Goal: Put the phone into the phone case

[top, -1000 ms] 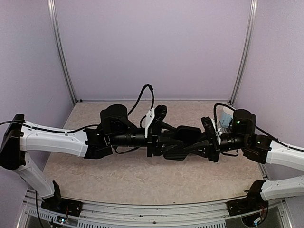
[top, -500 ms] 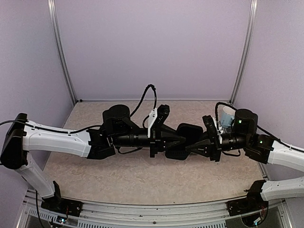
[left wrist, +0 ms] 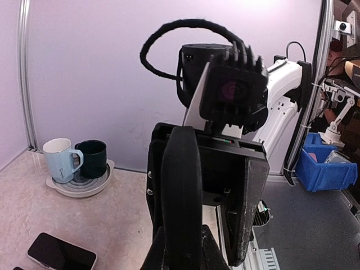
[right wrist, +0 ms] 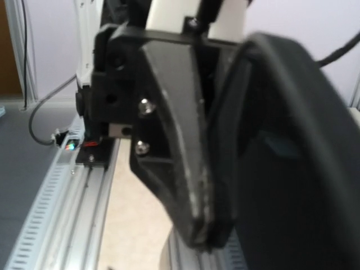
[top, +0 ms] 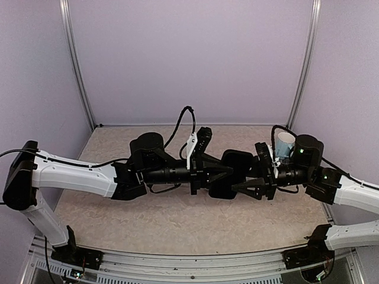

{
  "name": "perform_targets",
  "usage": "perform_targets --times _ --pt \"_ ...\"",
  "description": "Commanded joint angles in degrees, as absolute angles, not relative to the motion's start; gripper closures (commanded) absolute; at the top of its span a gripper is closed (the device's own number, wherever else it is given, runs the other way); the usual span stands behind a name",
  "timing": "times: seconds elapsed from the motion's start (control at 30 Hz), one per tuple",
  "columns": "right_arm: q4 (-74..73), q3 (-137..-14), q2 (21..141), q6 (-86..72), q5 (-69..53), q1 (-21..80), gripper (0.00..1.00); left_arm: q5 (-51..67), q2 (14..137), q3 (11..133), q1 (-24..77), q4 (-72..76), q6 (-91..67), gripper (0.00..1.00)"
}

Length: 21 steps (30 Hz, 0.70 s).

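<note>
**Case held aloft in the left pincer, phone down on the desk**

From above, the left pincer [top: 222,171] is clamped on the black phone case [top: 237,161], which hangs in the air between the two arms. The right pincer [top: 241,180] meets the case from the opposite side. Its jaws seem parted about the case's lower edge, though the angle does not show whether they touch it.

The overhead view does not show the phone, but the left wrist camera does. The phone [left wrist: 62,252] lies flat on the desk [left wrist: 124,208], below and to the left of the left pincer and well apart from the case. The case is seen edge-on directly ahead. Farther off to the left, a pale mug [left wrist: 59,160] and a dark green mug [left wrist: 93,158] stand side by side on a round tray [left wrist: 79,188].

The right wrist camera gives only a blurred close-up of the case and one of the left pincer's fingers [right wrist: 180,140].
</note>
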<state>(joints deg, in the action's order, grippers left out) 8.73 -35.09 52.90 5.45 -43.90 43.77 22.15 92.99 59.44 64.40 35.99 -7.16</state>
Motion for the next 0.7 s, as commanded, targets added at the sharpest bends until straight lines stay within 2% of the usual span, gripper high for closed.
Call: perform_targets --times 0.0,0.1,0.2,0.23,0.37,0.43,0.53,0.67 --pt "16.5 -33.7 53.0 5.8 -45.2 44.3 0.45 20.4 91.0 59.9 64.9 46.1 -10.2 1.0" --pt "18.0 -32.6 54.2 5.2 -45.6 44.3 0.4 20.6 90.1 60.1 65.1 47.4 -10.3 1.0" --pt "18.4 -32.3 55.4 4.8 -46.7 44.3 0.4 20.7 89.8 60.2 65.1 47.7 -10.2 1.0" --pt "18.8 -32.2 55.6 4.6 -47.2 44.3 0.44 20.7 89.8 60.3 65.1 47.7 -10.4 1.0" --pt "18.6 -32.3 56.7 4.8 -49.1 44.3 0.72 20.9 90.0 60.0 65.1 48.4 -10.7 1.0" --pt "18.0 -31.9 57.1 5.5 -48.6 44.3 0.73 20.5 89.8 59.9 65.2 48.5 -10.6 1.0" --pt "18.5 -30.7 57.2 5.4 -48.0 44.3 0.68 20.0 89.3 59.7 65.1 48.7 -10.1 1.0" --pt "19.0 -30.3 57.3 5.2 -48.4 44.3 0.83 19.6 88.7 59.3 65.2 48.9 -9.6 1.0"
